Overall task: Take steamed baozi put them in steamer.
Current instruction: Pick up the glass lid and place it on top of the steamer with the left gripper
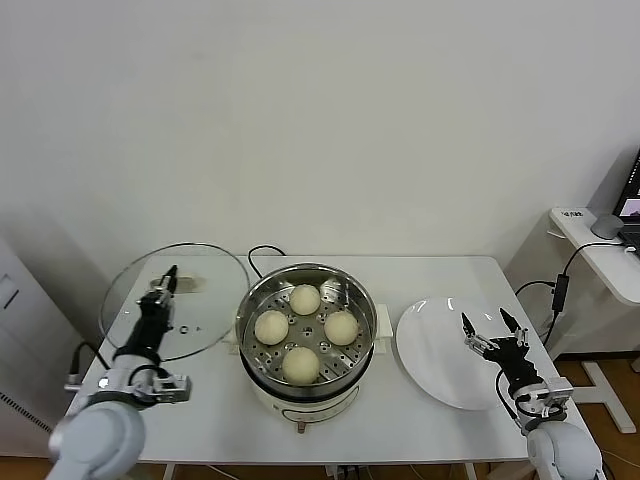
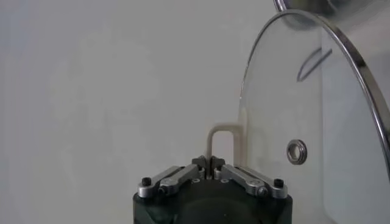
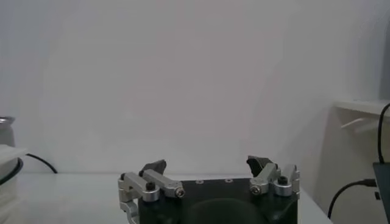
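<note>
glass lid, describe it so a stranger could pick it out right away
Start at the steel steamer mid-table, holding four baozi. On its left side the glass lid stands tilted, with the shut left gripper at its white handle. Unlike the white plate opposite, it is see-through with a metal rim.

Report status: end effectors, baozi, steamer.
Left end effector shut on glass lid, lifted beside steamer. Right end effector open over plate. Four baozi in steamer.
</note>
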